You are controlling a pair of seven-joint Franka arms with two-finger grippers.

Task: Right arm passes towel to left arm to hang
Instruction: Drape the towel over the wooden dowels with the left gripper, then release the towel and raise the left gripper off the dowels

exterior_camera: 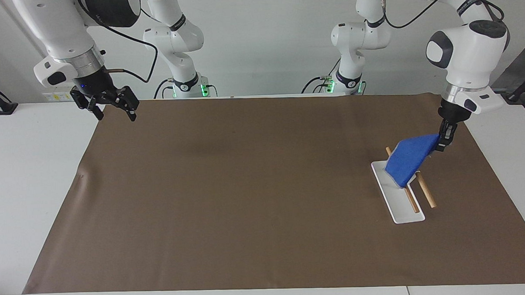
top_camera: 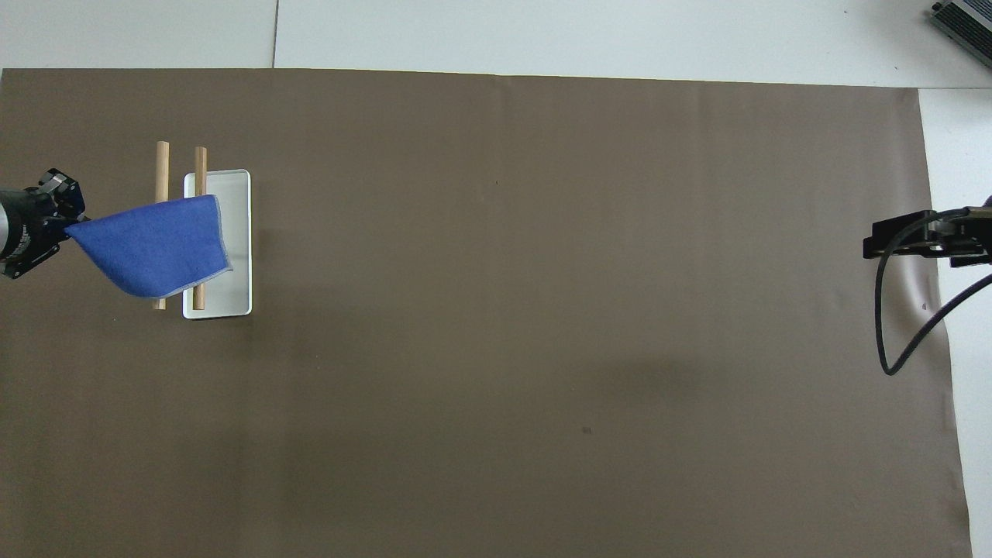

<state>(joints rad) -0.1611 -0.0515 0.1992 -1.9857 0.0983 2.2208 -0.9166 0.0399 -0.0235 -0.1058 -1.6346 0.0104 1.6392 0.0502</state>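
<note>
Left gripper point(exterior_camera: 442, 142) clamped on towel point(exterior_camera: 409, 159) corner, at 3 o'clock of facing view. Blue cloth drapes over rack's point(exterior_camera: 400, 204) wooden rails point(exterior_camera: 424, 190) (lower edge hanging above white base). Right gripper point(exterior_camera: 112, 108) at 10 o'clock, raised over brown mat point(exterior_camera: 246, 187) corner, fingers apart, empty.

The left arm point(exterior_camera: 468, 48) reaches steeply down at its own end of the surface, wrist ring under a bent elbow, its claw point(exterior_camera: 444, 137) clamped tight with fingertips together. The right arm point(exterior_camera: 62, 32) hangs raised at the opposite end, its claw point(exterior_camera: 112, 110) pointing downward, black fingers point(exterior_camera: 131, 115) spread wide apart, gripping nothing.
</note>
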